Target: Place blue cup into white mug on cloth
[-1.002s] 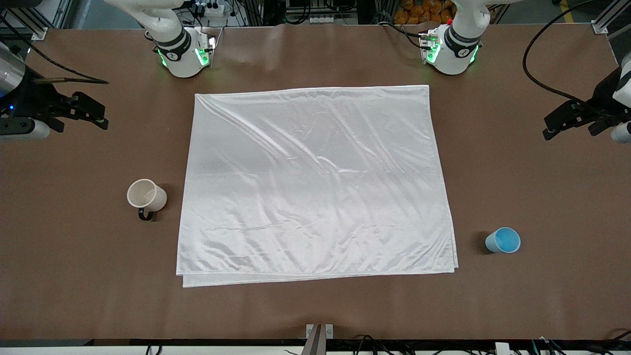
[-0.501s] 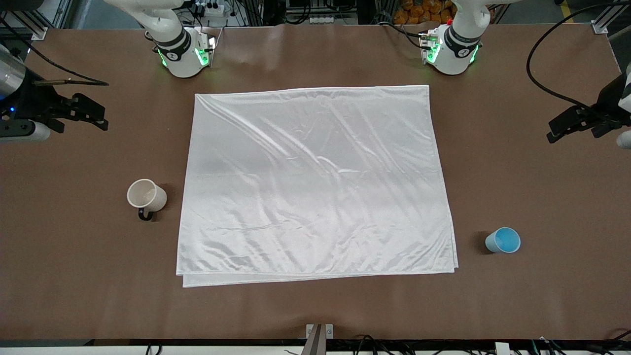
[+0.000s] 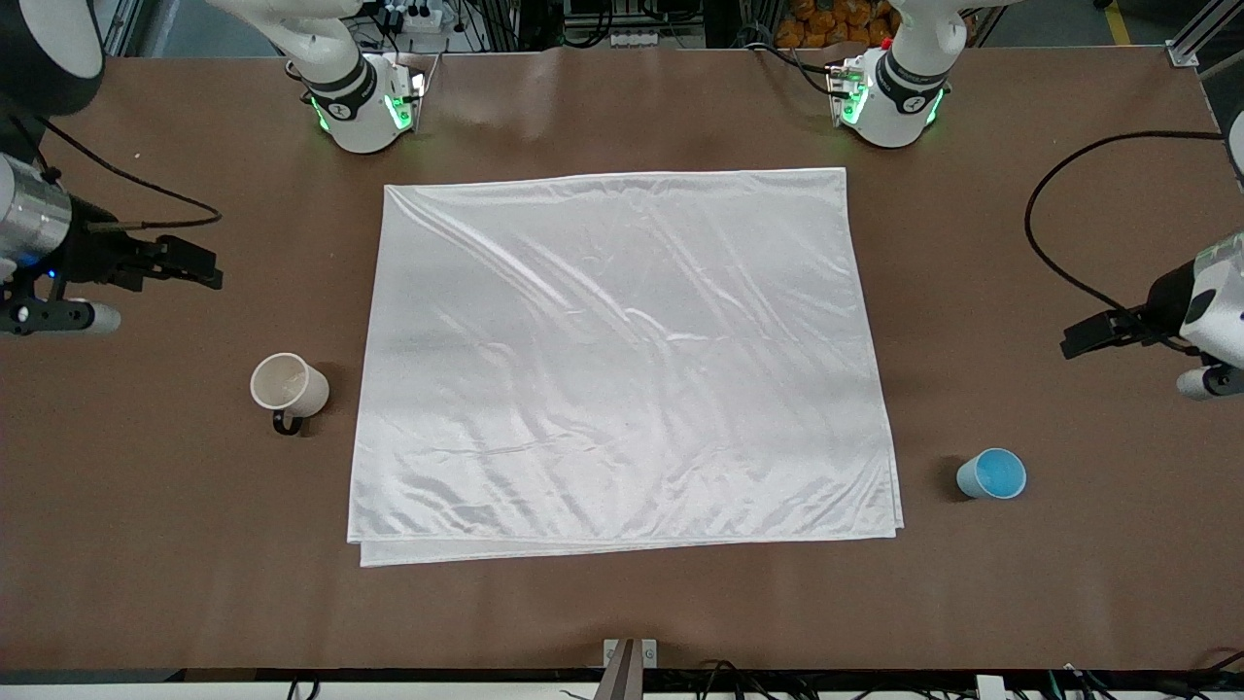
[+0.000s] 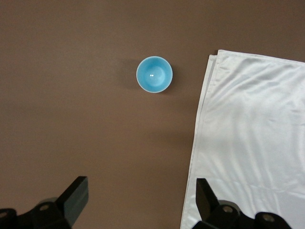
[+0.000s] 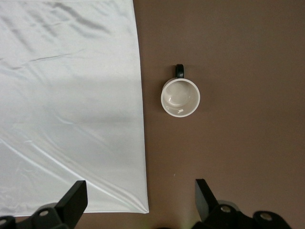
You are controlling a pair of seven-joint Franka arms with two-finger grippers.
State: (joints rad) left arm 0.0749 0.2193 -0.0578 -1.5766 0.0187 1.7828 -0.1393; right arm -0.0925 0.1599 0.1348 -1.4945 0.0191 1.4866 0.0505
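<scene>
Presently, cloth mid-table, white mug and blue cup flanking on bare table, left gripper and right gripper aloft, fingers spread, empty.

- The left gripper hangs in the air at the left arm's end of the table, fingers spread wide, holding nothing.
- The right gripper hangs at the right arm's end, fingers spread wide, likewise empty.

Front camera high, faces robots; wrist cameras look straight down; all share cloth edges.
</scene>
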